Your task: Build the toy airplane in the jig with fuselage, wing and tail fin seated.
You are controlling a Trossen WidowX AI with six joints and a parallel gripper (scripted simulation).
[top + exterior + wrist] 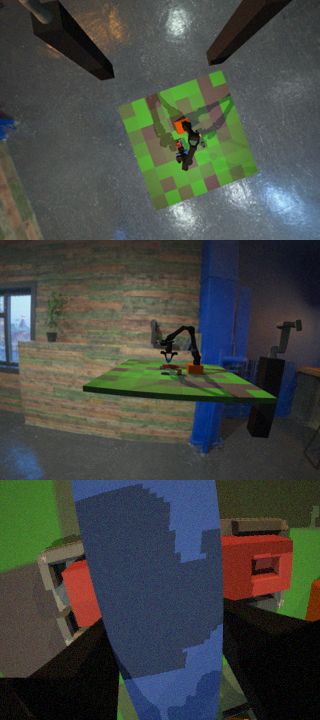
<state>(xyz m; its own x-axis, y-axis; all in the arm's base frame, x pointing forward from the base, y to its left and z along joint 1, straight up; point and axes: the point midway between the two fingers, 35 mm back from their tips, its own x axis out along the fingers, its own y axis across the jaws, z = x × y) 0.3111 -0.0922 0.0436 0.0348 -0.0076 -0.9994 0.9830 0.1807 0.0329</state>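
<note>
The red fuselage (178,144) (170,366) (240,565) lies level between the walls of the grey cradle (47,570). An empty socket shows near one end of it in the wrist view; its middle is hidden. My gripper (168,361) (160,612) is shut on the blue wing (168,359) (150,580), which lies crosswise over the fuselage. In the exterior view the wing hangs slightly above the fuselage's top. The wing's tab and the socket below it are hidden. The small yellow-orange tail fin (200,135) (179,371) stands apart on the table.
A small dark grey block (203,144) (165,373) lies on the table near the tail fin. The orange base block (180,126) (195,368) stands beyond one end of the cradle. The checkered green table (152,178) (116,384) bears everything.
</note>
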